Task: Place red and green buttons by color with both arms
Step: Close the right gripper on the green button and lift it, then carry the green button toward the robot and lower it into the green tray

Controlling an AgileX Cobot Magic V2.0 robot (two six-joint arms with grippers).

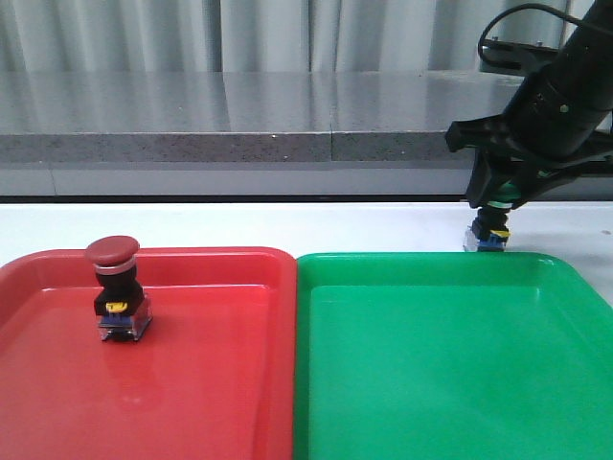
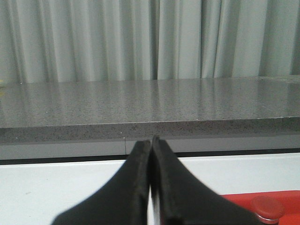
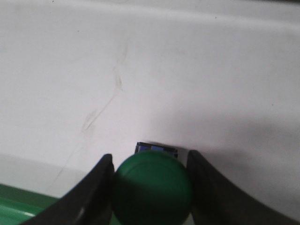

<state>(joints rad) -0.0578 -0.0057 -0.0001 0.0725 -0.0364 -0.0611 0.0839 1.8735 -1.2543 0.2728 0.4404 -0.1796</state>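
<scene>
Right gripper (image 3: 151,187) clamps the round, glossy green button (image 3: 152,186); left gripper (image 2: 151,187) pressed closed, empty.

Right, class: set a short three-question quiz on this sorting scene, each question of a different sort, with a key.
1. True or false: the red button stands inside the red tray.
2. Multiple choice: where is the green button? A) in the green tray; B) on the white table behind the green tray, between the fingers of the right claw; C) in the red tray.
3. Fill in: the fingers of the left claw are pressed ______, holding nothing.

Key: 1 true. 2 B. 3 together.
</scene>
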